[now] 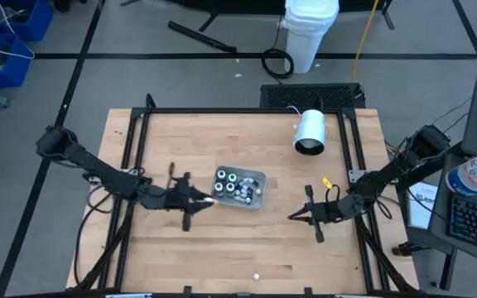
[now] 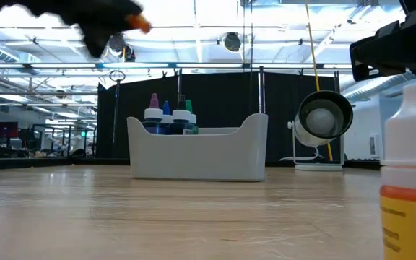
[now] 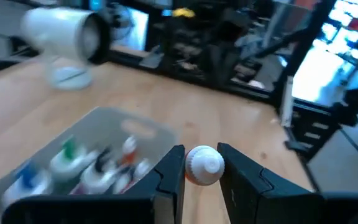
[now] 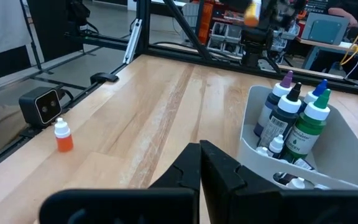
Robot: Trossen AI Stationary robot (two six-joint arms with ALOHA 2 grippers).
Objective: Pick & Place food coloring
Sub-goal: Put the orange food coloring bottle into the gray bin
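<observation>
A grey tray [image 1: 238, 189] at the table's middle holds several small food coloring bottles [image 4: 297, 118] standing upright, with white, blue, green and purple tops [image 2: 168, 115]. My left gripper [image 1: 208, 199] hovers just left of the tray, shut on one small orange bottle with a white cap [image 3: 205, 160]. Another orange, white-capped bottle [image 4: 63, 137] stands upright on its base near the table's near edge [image 1: 257, 276], filling the low view's right side [image 2: 410, 166]. My right gripper [image 1: 295, 217] is shut and holds nothing, right of the tray. My left gripper pinches the small orange bottle between its two fingers [image 3: 169, 171], just below the white cap [image 3: 194, 179]. The fingers come level from the table's left. The bottle is lifted clear of the table, high in the low view [image 2: 143, 24].
A white cylinder [image 1: 310, 132] lies on its side on a stand behind the tray, its open end facing the near edge [image 2: 325, 115]. Black frame rails [image 1: 139, 124] border the wooden table. Bare wood, but for the standing orange bottle, lies between the tray and the near edge.
</observation>
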